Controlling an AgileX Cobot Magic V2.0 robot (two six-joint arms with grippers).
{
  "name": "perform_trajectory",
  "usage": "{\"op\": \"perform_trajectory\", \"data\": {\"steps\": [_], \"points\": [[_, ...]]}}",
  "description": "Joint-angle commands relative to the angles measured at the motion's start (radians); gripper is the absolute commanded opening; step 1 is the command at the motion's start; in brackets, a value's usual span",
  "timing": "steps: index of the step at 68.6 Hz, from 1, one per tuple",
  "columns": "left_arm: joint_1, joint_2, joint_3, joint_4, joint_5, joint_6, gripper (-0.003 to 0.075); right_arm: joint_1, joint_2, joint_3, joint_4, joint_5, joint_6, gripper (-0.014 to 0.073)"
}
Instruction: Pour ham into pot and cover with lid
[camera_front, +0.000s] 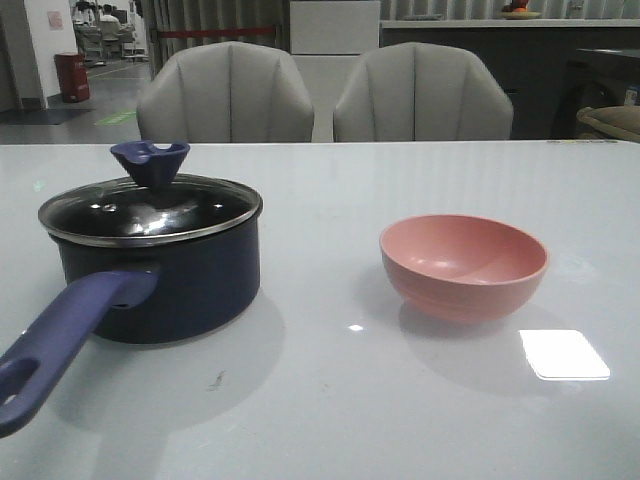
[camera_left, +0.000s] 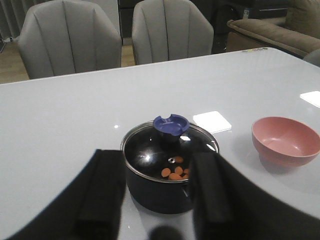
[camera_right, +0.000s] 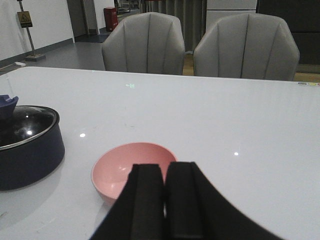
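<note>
The dark navy pot (camera_front: 190, 285) stands on the table at the left, its purple-blue handle (camera_front: 60, 345) pointing toward me. The glass lid (camera_front: 150, 212) with its dark blue knob (camera_front: 150, 163) sits on the pot. Through the lid in the left wrist view I see the orange-pink ham chunks (camera_left: 176, 172) inside the pot (camera_left: 160, 192). My left gripper (camera_left: 155, 170) is open and empty, held back from the pot. My right gripper (camera_right: 165, 172) is shut and empty, in front of the pink bowl (camera_right: 127, 170). No gripper shows in the front view.
The pink bowl (camera_front: 463, 264) sits empty at the right of the table; it also shows in the left wrist view (camera_left: 285, 141). Two grey chairs (camera_front: 325, 95) stand behind the far table edge. The pot also shows in the right wrist view (camera_right: 27, 147).
</note>
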Motion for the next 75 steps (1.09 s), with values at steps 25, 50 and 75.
{"op": "perform_trajectory", "data": {"steps": [25, 50, 75], "points": [[0.002, -0.035, 0.027, -0.008, -0.100, 0.004, 0.0121, 0.002, 0.010, -0.029, -0.010, -0.090, -0.006, 0.0162], [0.017, -0.035, 0.094, 0.056, -0.208, 0.004, 0.0121, 0.002, 0.010, -0.029, -0.010, -0.090, -0.006, 0.0162], [0.282, -0.170, 0.410, 0.045, -0.505, 0.004, 0.0121, 0.002, 0.010, -0.029, -0.010, -0.090, -0.006, 0.0162]]}}
